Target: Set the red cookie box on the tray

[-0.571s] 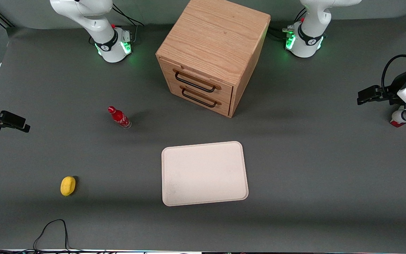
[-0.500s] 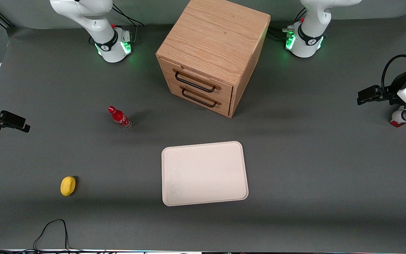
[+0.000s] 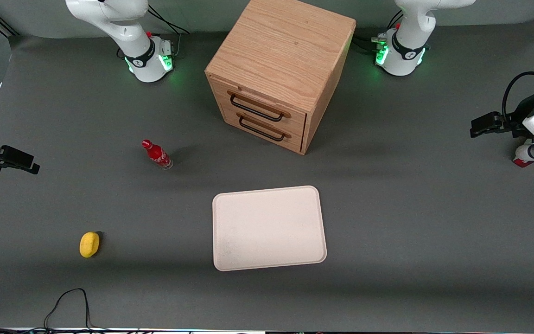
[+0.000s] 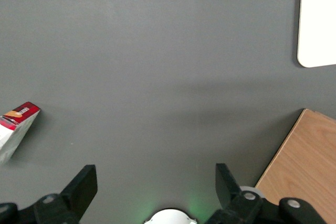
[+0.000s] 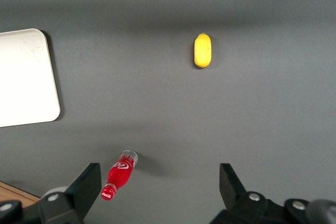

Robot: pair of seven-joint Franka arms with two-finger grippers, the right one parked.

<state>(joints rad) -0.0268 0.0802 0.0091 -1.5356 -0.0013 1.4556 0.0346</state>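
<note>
Basically nothing is done yet: claw (image 4: 153,182) is spread wide, empty, held high over the bench (image 3: 434,232). Red cookie box (image 4: 16,129) is seen at its 9 o'clock; tray (image 3: 269,227) is bare.

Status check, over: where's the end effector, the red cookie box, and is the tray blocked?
End effector open, hovering over bare mat, holding nothing. Red cookie box lying on the mat, untouched. Tray empty; nothing in the way.

one tray (image 3: 269,227), one cabinet (image 3: 278,69), one bottle (image 3: 157,154), one lemon (image 3: 89,244)
</note>
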